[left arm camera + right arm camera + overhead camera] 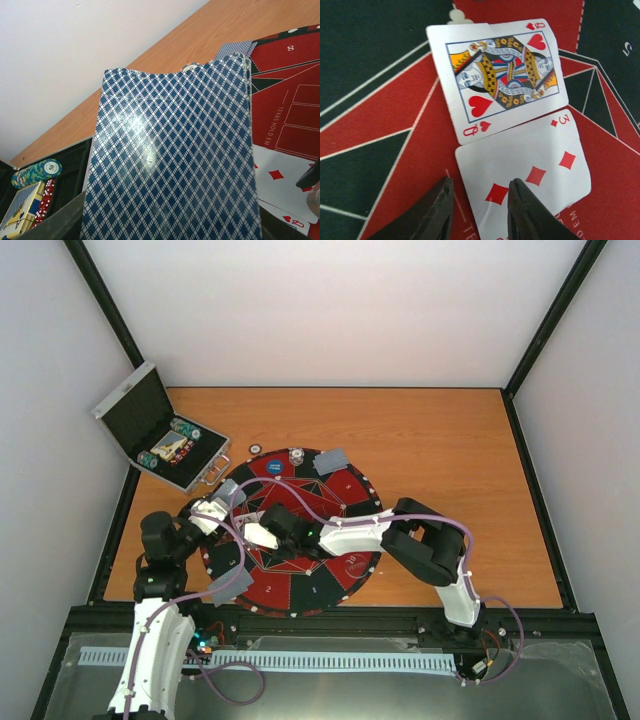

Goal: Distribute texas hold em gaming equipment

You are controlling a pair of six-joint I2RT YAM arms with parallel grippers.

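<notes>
My left gripper holds a deck of blue-diamond-backed cards, which fills the left wrist view and hides the fingers. My right gripper is open low over the round red-and-black mat. Its right finger sits over a face-up three of diamonds, with the left finger beside that card's edge. A face-up queen of hearts lies just beyond. Face-down cards lie at the mat's far rim and near-left rim. A blue chip, a clear chip and a white chip lie at the far edge.
The open silver case stands at the far left of the table, holding stacked chips, red dice and a card box. Both arms crowd the mat's left half. Black frame posts edge the wooden table.
</notes>
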